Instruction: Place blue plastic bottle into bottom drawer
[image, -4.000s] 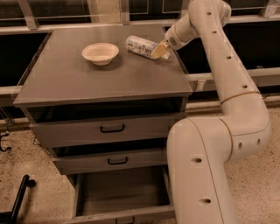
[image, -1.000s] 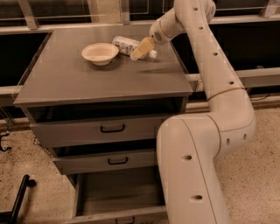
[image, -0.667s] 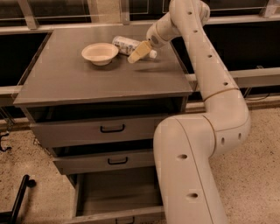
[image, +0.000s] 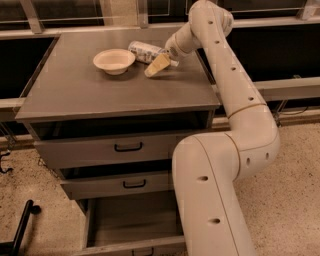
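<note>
The blue plastic bottle (image: 144, 51) lies on its side on the cabinet top (image: 100, 90), just right of the cream bowl (image: 114, 60). Its cap end points right, toward the arm. My gripper (image: 156, 64) is at the bottle's right end, low over the cabinet top and against the bottle. The bottom drawer (image: 131, 220) is pulled out at the foot of the cabinet. Its tray shows nothing inside, and my arm's lower link hides its right part.
The two upper drawers (image: 127, 147) (image: 131, 184) stand slightly ajar. My arm (image: 235, 95) runs down the cabinet's right side. A dark window ledge and railing run behind the cabinet. A black stand foot (image: 20, 230) lies on the speckled floor at the lower left.
Over four seconds the gripper and bottle shifted left, so the bottle now lies close to the bowl. In the last second the arm leaned a little further left and the bottle barely moved.
</note>
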